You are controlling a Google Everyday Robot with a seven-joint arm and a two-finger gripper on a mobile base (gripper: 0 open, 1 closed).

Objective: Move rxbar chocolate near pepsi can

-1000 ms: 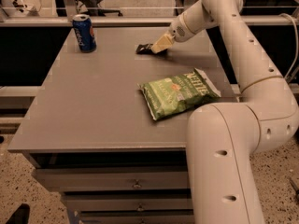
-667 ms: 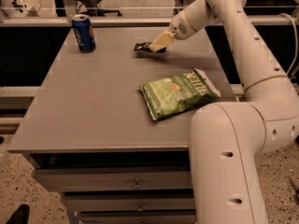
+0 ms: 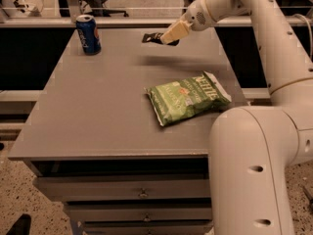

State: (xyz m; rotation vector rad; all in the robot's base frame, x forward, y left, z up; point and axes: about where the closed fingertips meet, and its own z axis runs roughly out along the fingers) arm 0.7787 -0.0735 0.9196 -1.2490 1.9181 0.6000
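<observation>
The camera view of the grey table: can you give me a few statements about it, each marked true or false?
1. The pepsi can stands upright near the far left corner of the table. True.
2. The gripper holds the green chip bag. False: it is at the far side of the table and holds the rxbar chocolate; the bag lies on the table.
3. The rxbar chocolate touches the pepsi can. False: there is bare table between them, and the bar is to the can's right.
4. The chip bag lies nearer the front edge than the can. True.
</observation>
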